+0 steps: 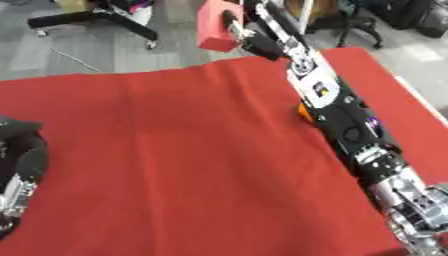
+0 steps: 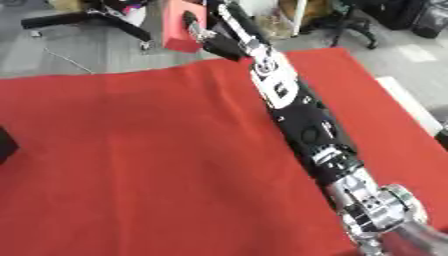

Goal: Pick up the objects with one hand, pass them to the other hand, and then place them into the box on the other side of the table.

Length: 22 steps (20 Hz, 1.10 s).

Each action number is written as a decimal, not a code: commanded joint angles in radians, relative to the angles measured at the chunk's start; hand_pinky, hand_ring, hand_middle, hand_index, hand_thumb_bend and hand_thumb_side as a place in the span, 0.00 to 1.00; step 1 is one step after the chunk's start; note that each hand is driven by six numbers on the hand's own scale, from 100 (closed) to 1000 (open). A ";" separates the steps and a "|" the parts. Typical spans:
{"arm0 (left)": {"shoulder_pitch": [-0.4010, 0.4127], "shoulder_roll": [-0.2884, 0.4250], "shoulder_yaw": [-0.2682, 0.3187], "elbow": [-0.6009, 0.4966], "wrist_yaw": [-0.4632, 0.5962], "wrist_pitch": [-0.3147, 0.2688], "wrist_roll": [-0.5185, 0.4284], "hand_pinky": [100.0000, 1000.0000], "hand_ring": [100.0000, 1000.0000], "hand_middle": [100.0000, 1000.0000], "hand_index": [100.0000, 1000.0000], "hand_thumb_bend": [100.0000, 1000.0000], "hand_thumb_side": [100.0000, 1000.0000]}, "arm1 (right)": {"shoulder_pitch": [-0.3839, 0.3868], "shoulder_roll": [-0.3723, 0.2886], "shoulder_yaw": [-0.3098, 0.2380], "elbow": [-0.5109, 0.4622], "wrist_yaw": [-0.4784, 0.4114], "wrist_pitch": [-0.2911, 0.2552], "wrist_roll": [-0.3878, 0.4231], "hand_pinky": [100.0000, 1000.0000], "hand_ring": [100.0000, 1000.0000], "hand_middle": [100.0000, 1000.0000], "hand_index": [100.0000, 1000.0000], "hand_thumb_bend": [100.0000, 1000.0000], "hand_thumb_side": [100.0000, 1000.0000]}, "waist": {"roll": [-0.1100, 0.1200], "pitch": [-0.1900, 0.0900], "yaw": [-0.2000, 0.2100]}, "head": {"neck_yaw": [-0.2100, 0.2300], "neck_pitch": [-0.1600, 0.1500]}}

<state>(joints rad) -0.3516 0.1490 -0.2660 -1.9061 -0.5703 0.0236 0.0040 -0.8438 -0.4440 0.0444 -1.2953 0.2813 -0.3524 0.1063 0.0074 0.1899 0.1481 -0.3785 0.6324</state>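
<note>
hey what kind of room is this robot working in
Most likely a robotics lab or workshop, not a home. The work table is draped in a red cloth, the bare grey floor beyond it holds a black stand base, and an office chair sits at the far edge.

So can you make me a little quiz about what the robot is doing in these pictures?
1. True or false: the right hand holds a pink block.
2. What colour is the cloth on the table? A) blue B) red C) green
3. Fill in: the right arm reaches toward the table's ____ edge.

Key: 1 true. 2 B. 3 far. The right hand's fingers curl round the pink block, which is up near the far edge of the red cloth. The left hand shows only in part, at the left edge of the left eye view.
</note>
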 commanded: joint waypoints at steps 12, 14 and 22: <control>-0.220 -0.046 -0.109 0.219 -0.327 -0.053 0.269 0.77 0.65 0.69 0.87 0.74 0.48 | 0.060 0.135 0.059 -0.243 -0.204 0.138 0.152 0.52 0.35 0.37 0.50 0.00 0.81 | -0.006 -0.033 -0.029 | 0.016 -0.001; -0.246 -0.068 -0.112 0.248 -0.286 -0.052 0.277 0.76 0.63 0.66 0.84 0.69 0.49 | 0.070 0.151 0.066 -0.254 -0.202 0.140 0.163 0.52 0.35 0.37 0.50 0.00 0.81 | -0.008 -0.033 -0.033 | 0.017 -0.001; -0.341 -0.119 -0.113 0.308 -0.161 -0.065 0.301 0.74 0.61 0.63 0.82 0.63 0.48 | 0.093 0.192 0.093 -0.284 -0.223 0.153 0.196 0.51 0.35 0.36 0.50 0.00 0.82 | -0.017 -0.031 -0.049 | 0.027 0.002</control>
<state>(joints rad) -0.6714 0.0387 -0.3802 -1.5923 -0.7499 -0.0397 0.2978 -0.7381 -0.2490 0.1370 -1.5513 0.0671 -0.1988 0.2953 -0.0087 0.1776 0.0999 -0.3557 0.6323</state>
